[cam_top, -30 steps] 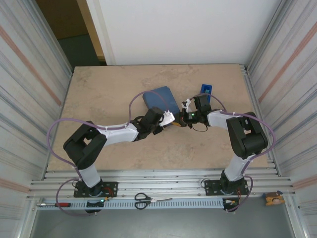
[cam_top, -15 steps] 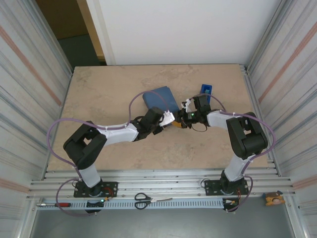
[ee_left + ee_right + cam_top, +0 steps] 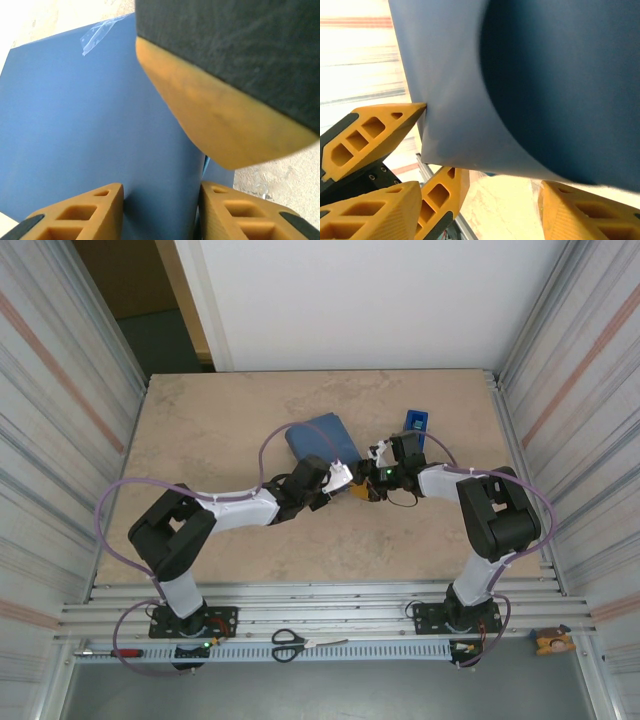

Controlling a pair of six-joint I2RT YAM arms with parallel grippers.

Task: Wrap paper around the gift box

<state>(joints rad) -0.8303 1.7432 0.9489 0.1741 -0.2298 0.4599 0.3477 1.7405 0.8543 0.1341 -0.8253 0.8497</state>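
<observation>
Beige mottled table (image 3: 200, 460), with slate-blue paper (image 3: 318, 438) folded in a squarish bundle at its middle, skewed to the edges, one flap curled to show a paler face. Left gripper (image 3: 161, 194) part-open over the paper, clamping the bundle's end; right gripper (image 3: 480, 200) wide open and empty at that flap. Blue dispenser (image 3: 415, 421) just right of the bundle; clear tape (image 3: 100, 32) at one edge.

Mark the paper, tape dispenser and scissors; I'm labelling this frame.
paper (image 3: 318, 437): top external view, dark blue upper face.
tape dispenser (image 3: 415, 420): top external view, blue body.
scissors (image 3: 288, 643): top external view, black handles.
</observation>
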